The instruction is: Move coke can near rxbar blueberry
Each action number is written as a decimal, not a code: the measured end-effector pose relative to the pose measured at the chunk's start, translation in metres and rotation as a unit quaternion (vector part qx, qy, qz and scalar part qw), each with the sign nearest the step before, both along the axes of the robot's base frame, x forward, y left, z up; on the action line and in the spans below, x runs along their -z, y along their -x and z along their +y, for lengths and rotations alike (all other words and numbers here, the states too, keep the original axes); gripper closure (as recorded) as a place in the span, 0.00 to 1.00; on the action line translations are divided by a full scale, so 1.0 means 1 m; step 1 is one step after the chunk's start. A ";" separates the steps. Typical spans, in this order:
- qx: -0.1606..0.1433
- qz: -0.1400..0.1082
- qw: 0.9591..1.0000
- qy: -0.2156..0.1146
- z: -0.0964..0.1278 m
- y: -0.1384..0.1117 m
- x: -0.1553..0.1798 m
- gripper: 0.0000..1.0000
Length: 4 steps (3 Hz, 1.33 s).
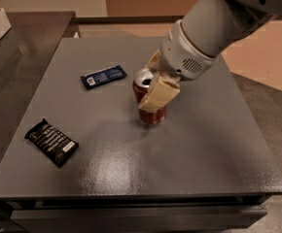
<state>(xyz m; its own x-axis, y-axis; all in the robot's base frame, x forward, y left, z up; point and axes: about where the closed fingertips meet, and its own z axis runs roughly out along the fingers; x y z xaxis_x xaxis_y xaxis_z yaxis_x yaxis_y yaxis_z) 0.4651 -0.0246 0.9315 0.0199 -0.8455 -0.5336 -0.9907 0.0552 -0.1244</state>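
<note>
Camera view takes in only part of the arm (214, 23): its pale grey, rounded casing runs out past the top right corner, and the wrist hides the far side of the tool (149, 89). The coke can (153, 116) is half covered too. One flat, cream-coloured finger (159, 95) lies across its red side, the other shows only as a sliver behind the silver top, and the white lettering cannot be read. Whether the can's base rests on the tabletop (199, 149) or hangs just above it is hard to tell (a dull reflection sits right under it). The can leans slightly.

The tabletop is a dark grey square slab with a faint sheen and a fine grain. The tool's fingers are pressed in against the can from two sides, pinching it near the middle of the surface.

The rxbar blueberry (103, 76), thin, flat and dark blue with a small white patch, lies near the can on its left, not touching. A black wrapper (51, 142) with white lines lies well apart, near the front left.
</note>
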 end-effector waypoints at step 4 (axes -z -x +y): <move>0.017 0.003 0.998 -0.062 0.088 -0.119 0.018 1.00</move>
